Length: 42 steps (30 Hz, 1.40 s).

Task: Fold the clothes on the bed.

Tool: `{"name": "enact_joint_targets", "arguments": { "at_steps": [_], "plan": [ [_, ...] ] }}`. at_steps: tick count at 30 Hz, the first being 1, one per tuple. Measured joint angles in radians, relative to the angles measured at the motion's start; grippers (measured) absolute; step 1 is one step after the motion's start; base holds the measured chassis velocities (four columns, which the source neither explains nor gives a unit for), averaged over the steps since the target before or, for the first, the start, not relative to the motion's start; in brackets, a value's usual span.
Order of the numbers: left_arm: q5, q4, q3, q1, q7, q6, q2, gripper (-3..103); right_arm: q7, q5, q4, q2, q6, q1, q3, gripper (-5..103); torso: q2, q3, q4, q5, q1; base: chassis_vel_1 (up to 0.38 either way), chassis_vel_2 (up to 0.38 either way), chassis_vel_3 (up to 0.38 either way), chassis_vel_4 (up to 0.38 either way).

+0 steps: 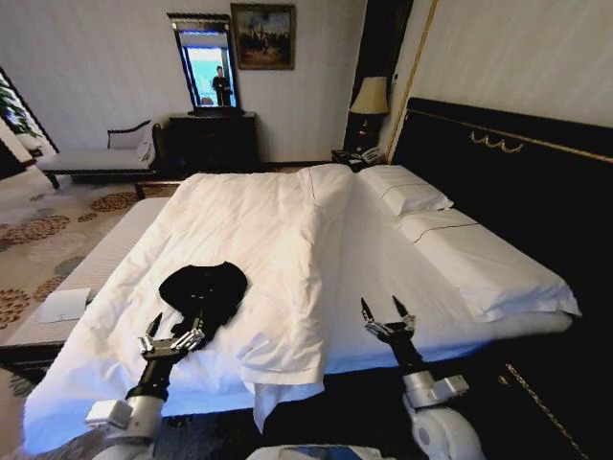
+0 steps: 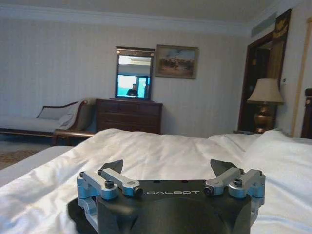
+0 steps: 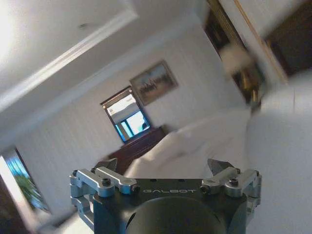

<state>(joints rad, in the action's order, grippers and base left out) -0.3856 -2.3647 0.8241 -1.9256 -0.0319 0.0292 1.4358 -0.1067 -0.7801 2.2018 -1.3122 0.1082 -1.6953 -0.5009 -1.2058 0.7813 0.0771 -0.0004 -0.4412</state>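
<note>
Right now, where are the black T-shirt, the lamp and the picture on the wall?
black T-shirt (image 1: 203,286): head view, middle of the dark fabric.
lamp (image 1: 371,96): head view, its shade.
picture (image 2: 176,61): left wrist view, canvas centre.

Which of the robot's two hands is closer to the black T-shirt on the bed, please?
The left hand, open just at the black T-shirt's near edge. The right hand, also open, hovers over bare white duvet farther away.
</note>
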Motion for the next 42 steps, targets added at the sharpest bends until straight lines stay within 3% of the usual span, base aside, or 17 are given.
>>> {"name": "enact_joint_targets", "arguments": {
  "at_steps": [2, 6, 12, 22, 42],
  "plan": [
    [-0.006, 0.009, 0.019, 0.0, 0.004, -0.001, -0.001, 100, 0.062, -0.153, 0.024, 0.019, -0.08, 0.037, 0.05, 100, 0.0, 0.0, -0.0001, -0.0001, 0.0, 0.0, 0.0, 0.0, 0.0],
    [-0.014, 0.011, 0.032, -0.002, 0.006, -0.001, -0.001, 100, 0.107, -0.208, 0.022, 0.047, -0.15, 0.086, 0.098, 100, 0.0, 0.0, -0.0002, 0.0001, 0.0, 0.0, 0.0, 0.0, 0.0],
    [-0.022, 0.016, 0.053, -0.007, 0.007, -0.003, -0.001, 100, 0.148, -0.194, -0.029, 0.123, -0.217, 0.175, 0.183, 100, 0.0, 0.0, 0.0, 0.0005, 0.0, 0.0, 0.0, 0.0, 0.0],
    [-0.001, 0.032, 0.044, 0.003, 0.008, -0.022, -0.001, 100, 0.167, -0.186, -0.136, 0.208, -0.234, 0.293, 0.305, 100, 0.0, 0.0, -0.0001, 0.0005, 0.0, 0.0, 0.0, 0.0, 0.0],
    [0.017, 0.077, 0.023, 0.031, 0.01, -0.032, 0.005, 100, 0.191, -0.241, -0.184, 0.195, -0.226, 0.369, 0.432, 100, 0.0, 0.0, -0.0001, 0.0003, 0.0, 0.0, 0.0, 0.0, 0.0]
  ]
}}
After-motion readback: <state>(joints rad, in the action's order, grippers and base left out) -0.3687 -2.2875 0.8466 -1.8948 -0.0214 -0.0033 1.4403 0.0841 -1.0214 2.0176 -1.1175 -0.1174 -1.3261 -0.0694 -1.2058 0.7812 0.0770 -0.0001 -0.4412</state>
